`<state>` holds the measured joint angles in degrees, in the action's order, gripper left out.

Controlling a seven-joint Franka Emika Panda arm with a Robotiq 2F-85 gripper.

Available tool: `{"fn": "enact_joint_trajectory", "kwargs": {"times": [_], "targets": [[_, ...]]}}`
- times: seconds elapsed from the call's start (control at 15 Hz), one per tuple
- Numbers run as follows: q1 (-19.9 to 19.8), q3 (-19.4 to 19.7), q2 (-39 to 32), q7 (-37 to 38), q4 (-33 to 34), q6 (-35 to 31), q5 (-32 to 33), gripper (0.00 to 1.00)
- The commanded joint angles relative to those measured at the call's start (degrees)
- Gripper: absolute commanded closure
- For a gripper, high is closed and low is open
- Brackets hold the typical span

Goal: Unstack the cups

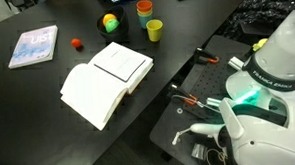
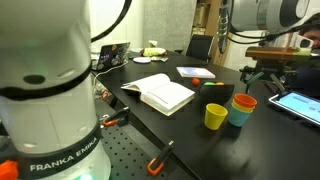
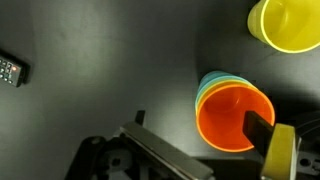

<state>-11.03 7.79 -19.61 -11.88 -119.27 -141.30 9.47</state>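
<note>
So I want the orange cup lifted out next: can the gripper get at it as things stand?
Probably yes. The open gripper hangs just above the orange cup, nested in the blue cup; its mouth is uncovered, and the lime-green cup stands apart beside them.

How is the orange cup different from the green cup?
The orange cup sits nested inside the blue cup, while the green cup stands by itself. The orange cup is bright orange and the green cup is yellow-green. Both stand upright with their mouths up, and both have the same tapered shape.
</note>
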Motion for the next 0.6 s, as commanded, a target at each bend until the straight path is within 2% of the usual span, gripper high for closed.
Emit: {"fn": "enact_joint_trajectory", "kwargs": {"times": [0.0, 0.53], "targets": [[-2.7, -2.0, -2.6, -5.3, 2.6, 0.4, -6.0, 0.0], [-4.3, -2.9, -5.4, -8.1, 3.7, 0.3, -10.6, 0.0]]}}
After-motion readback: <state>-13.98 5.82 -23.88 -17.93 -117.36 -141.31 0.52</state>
